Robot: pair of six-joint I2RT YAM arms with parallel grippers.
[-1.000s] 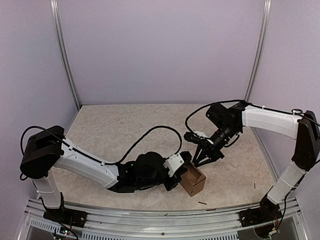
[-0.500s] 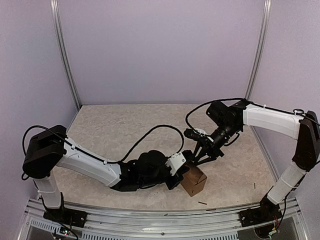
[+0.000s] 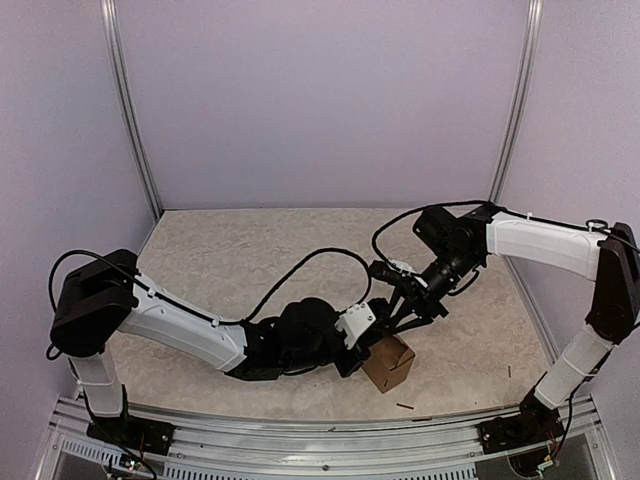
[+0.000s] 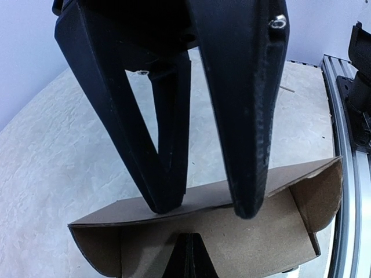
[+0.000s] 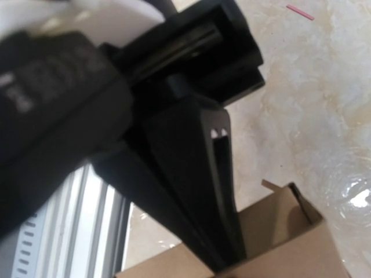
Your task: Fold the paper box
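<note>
**Paper box pinched near the front edge**

So the small brown cardboard paper box (image 3: 388, 363) sits open-topped on the beige marbled table (image 3: 230, 250), close to the near edge and a bit right of centre. The left gripper (image 3: 368, 343) is pinching the top edge of the box's left wall. The right gripper (image 3: 392, 332) hangs at the far rim with its fingers parted a little.

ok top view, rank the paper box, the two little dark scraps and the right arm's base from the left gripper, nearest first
1. paper box, pinched by the left gripper
2. front scrap, by the near edge
3. right-hand scrap, further right
4. right arm's base, near right corner
</note>
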